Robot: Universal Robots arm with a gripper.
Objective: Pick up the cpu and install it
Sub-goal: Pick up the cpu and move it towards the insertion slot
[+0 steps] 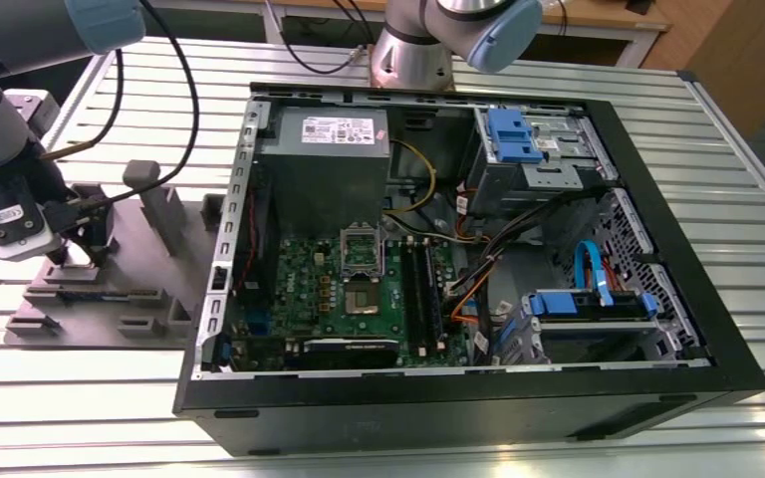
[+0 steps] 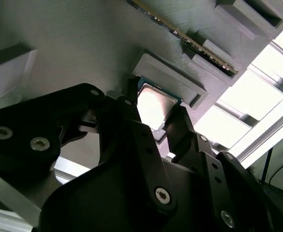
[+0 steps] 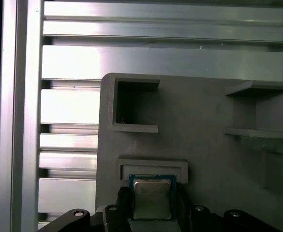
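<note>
The cpu, a small square chip with a silvery top, sits between my two black fingers just beside a shallow pocket of the grey fixture. The second wrist view shows the cpu with a finger at each side. My gripper is closing on it, over the fixture at the exterior view's left, outside the computer case. The dark socket lies on the green motherboard inside the case.
The open black computer case lies on a slatted aluminium table. Inside are a grey metal box, memory sticks, cables and blue drive brackets. Upright posts rise from the fixture beside the gripper.
</note>
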